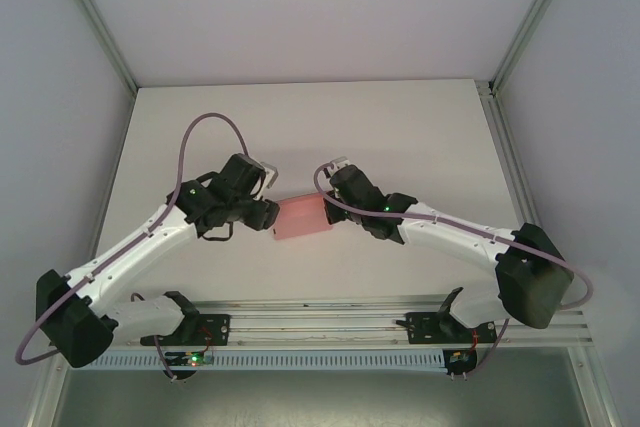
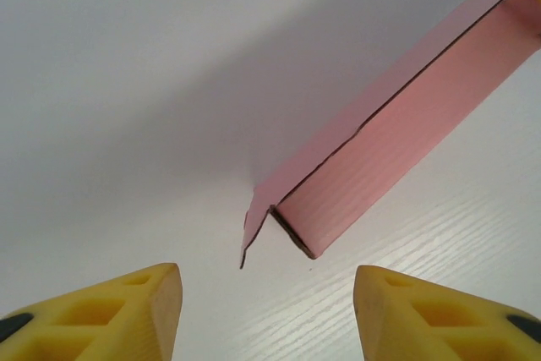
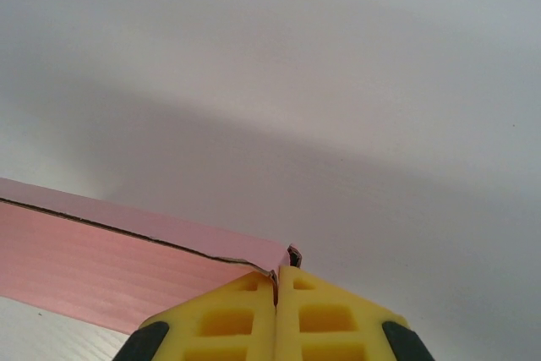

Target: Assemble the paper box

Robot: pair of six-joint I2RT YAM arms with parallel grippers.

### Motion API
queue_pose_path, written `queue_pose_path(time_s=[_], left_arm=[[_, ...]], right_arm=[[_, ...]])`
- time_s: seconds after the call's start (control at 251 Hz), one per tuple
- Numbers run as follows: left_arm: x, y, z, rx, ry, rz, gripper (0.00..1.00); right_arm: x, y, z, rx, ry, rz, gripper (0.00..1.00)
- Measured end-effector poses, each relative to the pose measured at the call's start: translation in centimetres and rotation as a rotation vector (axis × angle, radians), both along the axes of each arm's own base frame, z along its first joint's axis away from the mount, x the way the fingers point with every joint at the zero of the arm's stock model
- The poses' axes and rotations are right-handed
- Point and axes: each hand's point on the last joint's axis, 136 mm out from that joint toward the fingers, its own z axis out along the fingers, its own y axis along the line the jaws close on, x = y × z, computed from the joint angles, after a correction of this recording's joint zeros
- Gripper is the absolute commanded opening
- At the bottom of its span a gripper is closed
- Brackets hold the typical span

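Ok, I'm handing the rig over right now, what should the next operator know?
Left pincer: open, facing one end of the paper box, not touching it.
Right pincer: shut on a thin edge at the box's other end, holding it mid-table between the arms.
Done: the card is folded into a flat rectangular box.
Left: the end flap on the open pincer's side stands loose. Probably tuck it in next, then check the gripped end, which is hidden by the fingers.
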Motion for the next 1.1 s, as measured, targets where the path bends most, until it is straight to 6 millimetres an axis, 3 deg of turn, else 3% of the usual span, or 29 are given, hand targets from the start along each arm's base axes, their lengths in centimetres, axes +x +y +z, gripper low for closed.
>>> queue_pose_path(time_s=[0.156,0.471,0.742,1.101], left_arm=[[0.5,0.2,-1.9,0.048,0.047,0.034,0.44],[1.1,0.0,-3.7,0.067,0.104,0.078,0.0],[1.5,-0.4,-2.9,0.033,0.105,0.105,0.0],[2.3,0.4,-2.4,-0.254,0.309,0.343,0.0]], right_arm=[[0.0,0.0,0.0,-0.002,0.0,0.002,0.0],[-0.1,0.1,0.0,-0.007,0.004,0.013,0.0],[0.1,-0.1,-0.1,-0.055,-0.006,0.026,0.0],[0.0,1.1,-0.3,-0.19,-0.065,0.047,0.0]])
